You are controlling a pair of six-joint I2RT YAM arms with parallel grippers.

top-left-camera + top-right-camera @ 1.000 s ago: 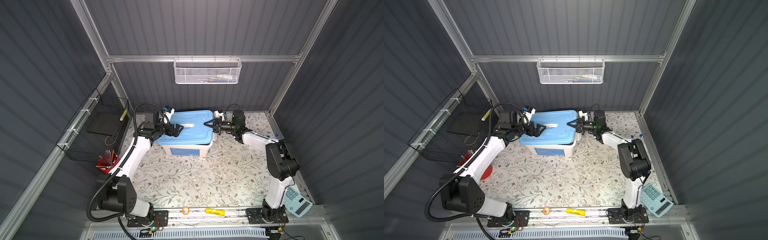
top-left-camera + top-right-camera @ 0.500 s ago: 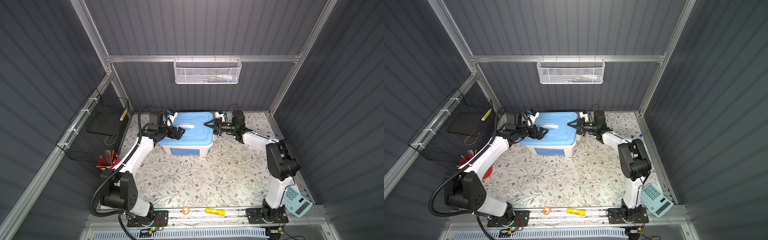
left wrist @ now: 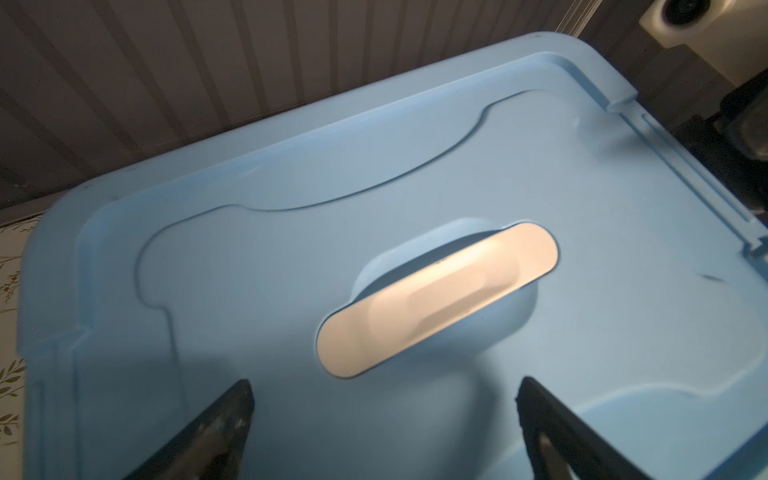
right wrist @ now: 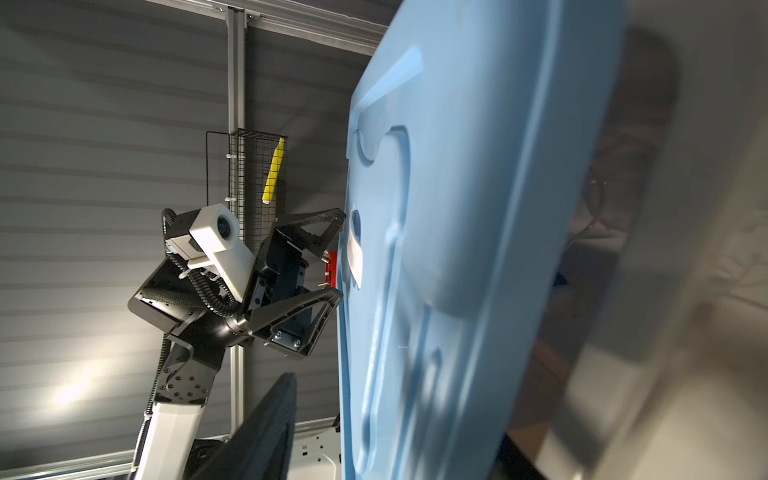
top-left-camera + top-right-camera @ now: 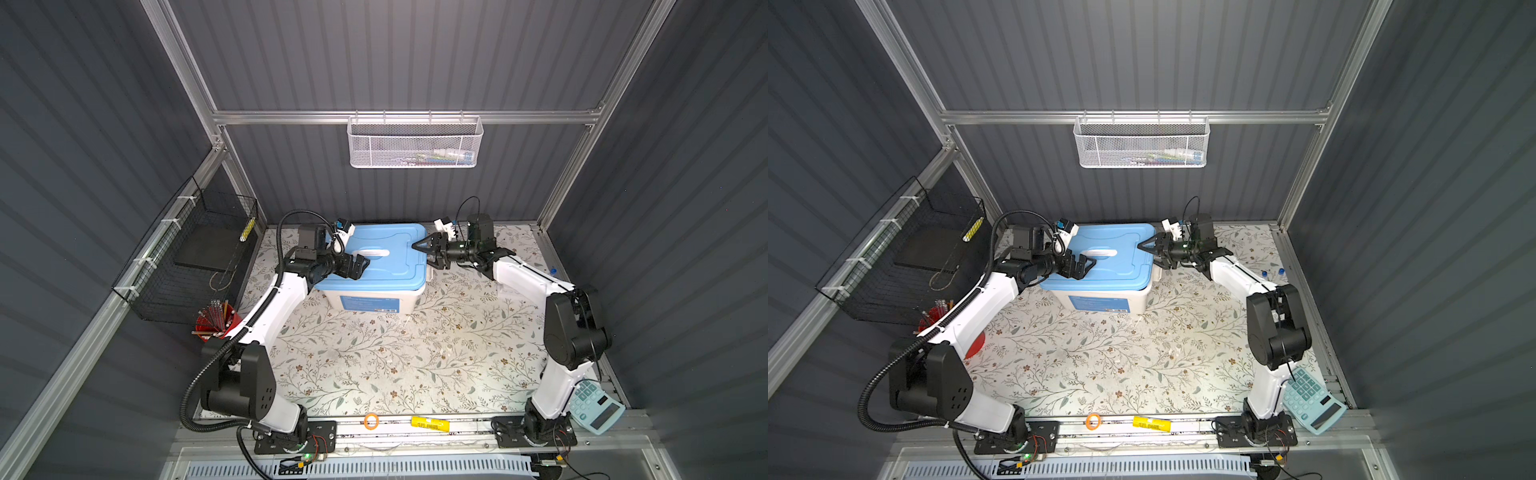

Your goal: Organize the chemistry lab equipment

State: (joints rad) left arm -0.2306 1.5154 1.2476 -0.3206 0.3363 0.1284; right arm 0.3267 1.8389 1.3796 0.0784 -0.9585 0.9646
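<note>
Finishing the lid step: settling the blue lid (image 5: 390, 266) onto the white bin (image 5: 365, 301) at the back of the table (image 5: 415, 353).

Hovering the left gripper (image 5: 360, 267) just above the lid, jaws spread wide and holding nothing, just short of the white handle (image 3: 436, 299). Straddling the lid's right edge with the right gripper (image 5: 422, 256), jaws apart, not visibly clamping. Judging most of the lab equipment to be inside the bin, hidden under the lid. Noticing small blue-capped items (image 5: 1264, 273) lying loose by the right wall, well apart from the bin. Calling next for drawing both grippers clear without dragging the lid, checking every edge for a flush seat, then possibly reopening for those strays.
</note>
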